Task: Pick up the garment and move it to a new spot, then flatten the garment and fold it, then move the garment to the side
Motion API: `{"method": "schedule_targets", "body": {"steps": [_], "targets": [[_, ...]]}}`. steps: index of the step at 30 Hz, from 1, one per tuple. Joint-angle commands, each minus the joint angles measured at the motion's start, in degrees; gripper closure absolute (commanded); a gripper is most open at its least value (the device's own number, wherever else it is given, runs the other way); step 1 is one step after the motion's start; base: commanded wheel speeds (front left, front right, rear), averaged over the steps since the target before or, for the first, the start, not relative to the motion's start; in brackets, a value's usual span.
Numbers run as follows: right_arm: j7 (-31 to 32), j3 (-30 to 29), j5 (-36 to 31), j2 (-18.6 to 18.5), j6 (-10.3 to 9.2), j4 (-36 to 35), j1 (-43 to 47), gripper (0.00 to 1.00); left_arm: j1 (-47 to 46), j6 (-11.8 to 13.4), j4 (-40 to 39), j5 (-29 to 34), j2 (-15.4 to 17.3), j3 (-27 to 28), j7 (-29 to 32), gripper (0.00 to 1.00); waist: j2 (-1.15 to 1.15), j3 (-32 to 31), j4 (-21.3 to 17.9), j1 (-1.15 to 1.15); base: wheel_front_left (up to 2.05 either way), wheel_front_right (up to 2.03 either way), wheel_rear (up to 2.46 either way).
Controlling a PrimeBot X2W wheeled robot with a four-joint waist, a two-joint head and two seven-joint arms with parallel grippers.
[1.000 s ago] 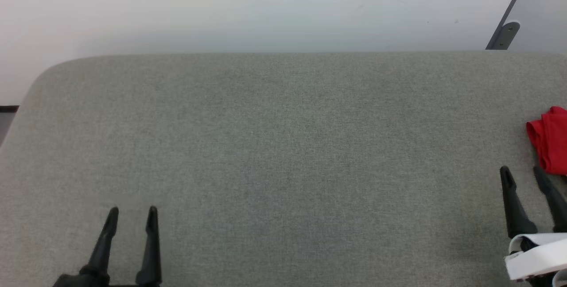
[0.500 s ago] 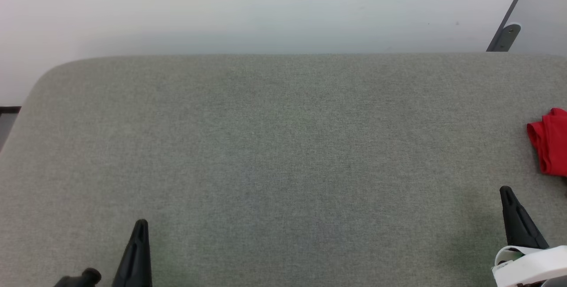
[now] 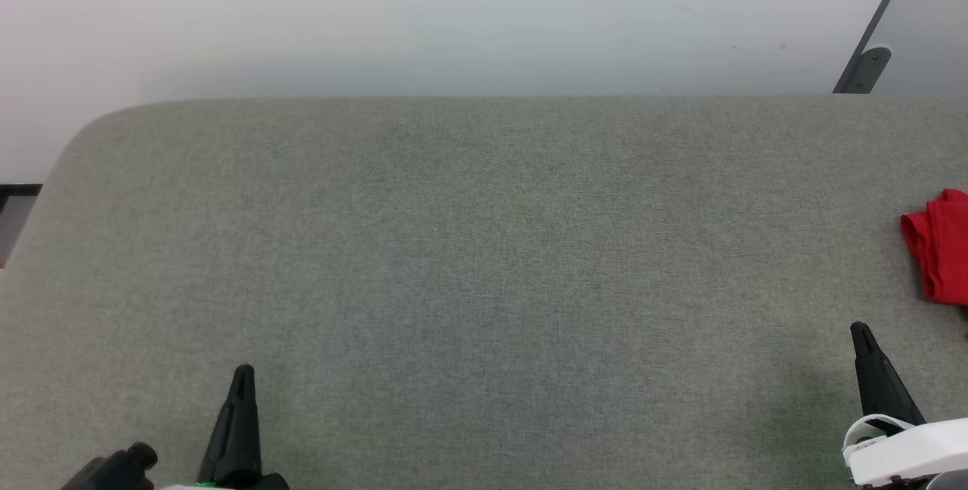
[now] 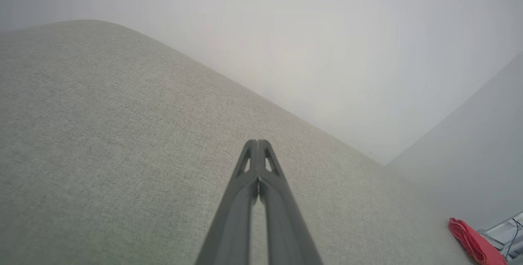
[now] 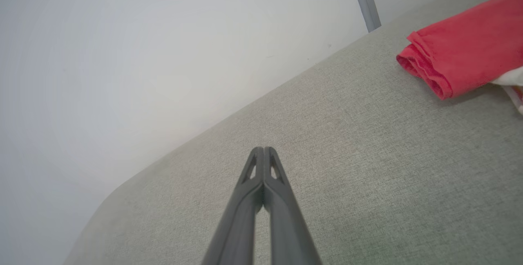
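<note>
The garment (image 3: 941, 248) is a folded red bundle lying at the far right edge of the grey table, cut off by the frame. In the right wrist view the garment (image 5: 461, 46) shows its rolled red edge with a bit of white at the right. From the left wrist it is a small red strip, the garment (image 4: 474, 242). My right gripper (image 3: 862, 335) is shut and empty, a short way in front and left of the garment. My left gripper (image 3: 243, 373) is shut and empty near the front left. Both wrist views show the fingers pressed together, left gripper (image 4: 257, 142), right gripper (image 5: 263, 149).
The grey fabric-covered table (image 3: 484, 248) spreads wide between the grippers, with a rounded far-left corner. A pale wall stands behind it. A grey panel with a metal bracket (image 3: 870, 66) rises at the far right.
Both grippers have closed from open to shut. Both have moved down a little toward the table. The garment lies where it was.
</note>
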Motion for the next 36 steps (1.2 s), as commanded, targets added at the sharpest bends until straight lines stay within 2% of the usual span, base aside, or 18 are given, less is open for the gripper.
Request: {"method": "schedule_targets", "body": {"steps": [1,19,36], "targets": [[0.3,-0.6,1.4,-0.2,-0.02,-0.6,-1.6,1.00,-1.1,-0.1,-0.4,-1.6,0.4,0.0,0.2,1.00,0.00,0.0,0.0,0.00,0.00,0.00,0.00],[3.2,-1.9,12.6,2.2,-0.03,0.5,-2.4,1.00,-4.0,-0.1,2.4,-16.4,0.4,-0.3,3.6,1.00,0.00,-0.6,0.4,0.00,0.00,0.00,0.00],[5.7,-2.9,21.5,4.1,-0.04,1.4,-2.8,1.00,-6.2,-0.2,4.8,-27.9,0.2,-0.3,6.5,1.00,0.00,-1.2,0.8,0.00,0.00,0.00,0.00]]}}
